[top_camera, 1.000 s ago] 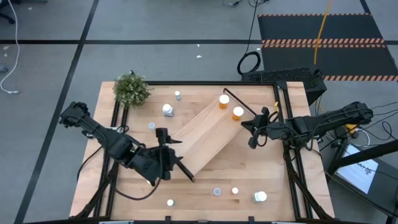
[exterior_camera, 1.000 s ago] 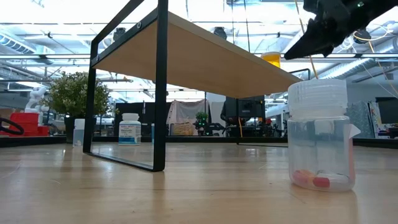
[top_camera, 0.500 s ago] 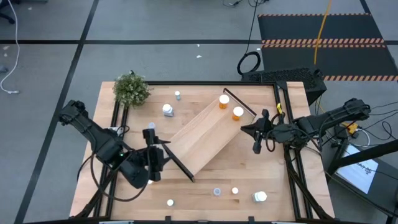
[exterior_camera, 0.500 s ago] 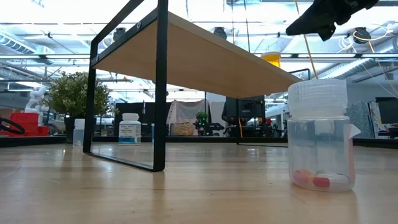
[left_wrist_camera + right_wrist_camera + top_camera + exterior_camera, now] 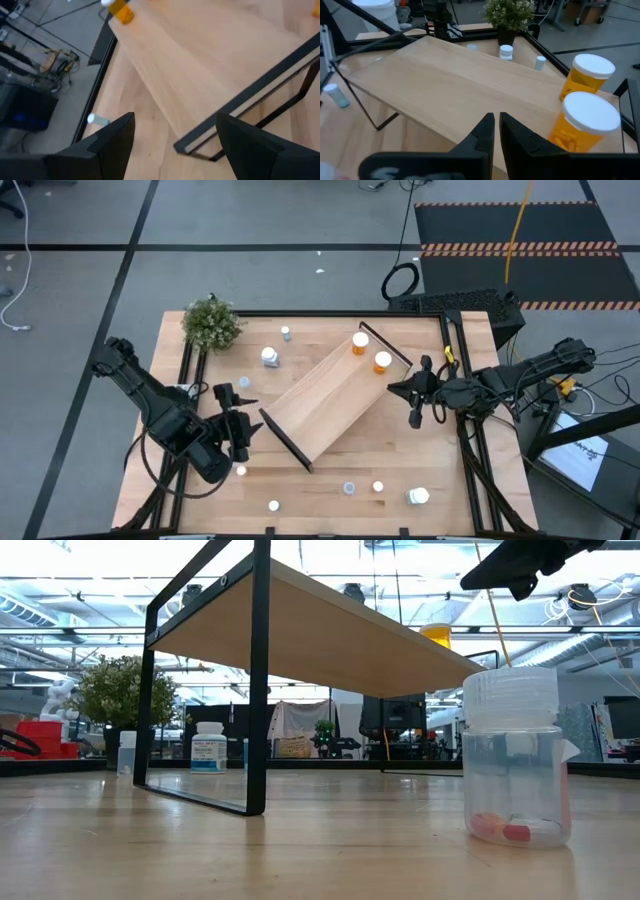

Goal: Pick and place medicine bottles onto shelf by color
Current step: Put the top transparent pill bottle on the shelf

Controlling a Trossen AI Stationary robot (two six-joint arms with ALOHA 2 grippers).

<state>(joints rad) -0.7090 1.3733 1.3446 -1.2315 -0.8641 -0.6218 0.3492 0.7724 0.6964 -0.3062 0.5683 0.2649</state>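
Note:
The light-wood shelf (image 5: 335, 395) stands slantwise in the middle of the table on black end brackets. Two orange medicine bottles (image 5: 360, 342) (image 5: 382, 362) stand upright on its far right end, large in the right wrist view (image 5: 585, 125). My left gripper (image 5: 245, 425) hovers open off the shelf's near left bracket (image 5: 250, 107), holding nothing. My right gripper (image 5: 496, 125) hangs shut and empty just beyond the shelf's right end (image 5: 415, 395), above the table. Loose bottles stand on the tabletop, one clear and close in the low view (image 5: 512, 755).
A green plant (image 5: 212, 325) fills the far left corner, with two bottles (image 5: 270, 357) (image 5: 285, 333) beside it. Several small bottles stand along the near edge (image 5: 349, 488) (image 5: 417, 496) (image 5: 273, 505), one by my left arm (image 5: 240, 471). Black frame rails (image 5: 465, 430) line the table's sides.
My left gripper has drawn back from the shelf's near bracket toward the table's left edge, rolling as it went, and stays open. My right gripper has risen a little beside the shelf's right end, still shut.

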